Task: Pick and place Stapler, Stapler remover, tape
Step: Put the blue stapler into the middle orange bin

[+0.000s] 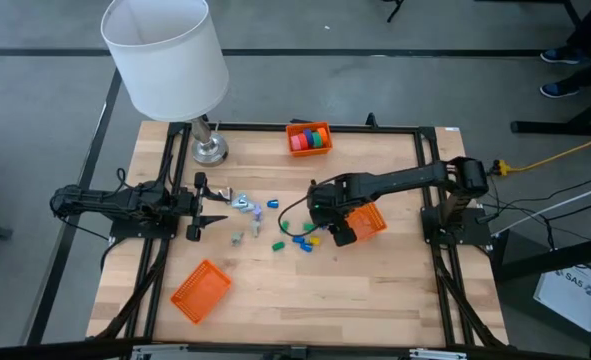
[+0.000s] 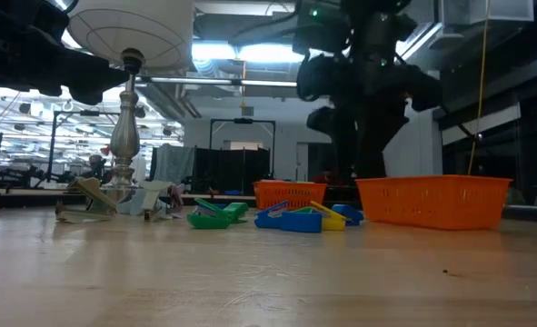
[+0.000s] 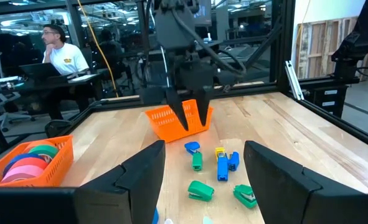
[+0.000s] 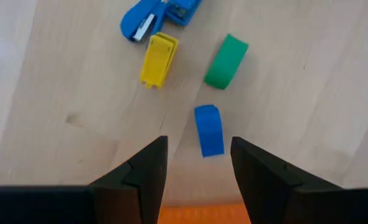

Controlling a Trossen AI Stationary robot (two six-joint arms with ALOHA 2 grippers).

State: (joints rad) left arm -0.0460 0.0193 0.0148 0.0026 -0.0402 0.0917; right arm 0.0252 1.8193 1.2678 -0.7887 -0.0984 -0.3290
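Small blue [image 4: 208, 129], green [image 4: 226, 60] and yellow [image 4: 157, 59] staplers lie loose on the wooden table's middle [image 1: 297, 238]. My right gripper [image 4: 198, 146] hovers open above them, fingers pointing down, the blue stapler just ahead of its tips. Silvery staple removers [image 1: 245, 205] lie left of the staplers, just in front of my left gripper [image 1: 215, 207], which is open, level and touches nothing. Red, green and pink tape rolls [image 1: 310, 138] sit in an orange basket at the far edge, which the left wrist view [image 3: 28, 165] shows too.
An orange basket [image 1: 367, 220] stands under my right arm, right of the staplers. Another orange basket [image 1: 202, 290] lies tilted near the table's near left. A white-shaded lamp [image 1: 165, 60] stands at the far left corner. A person [image 3: 62, 53] sits beyond the table.
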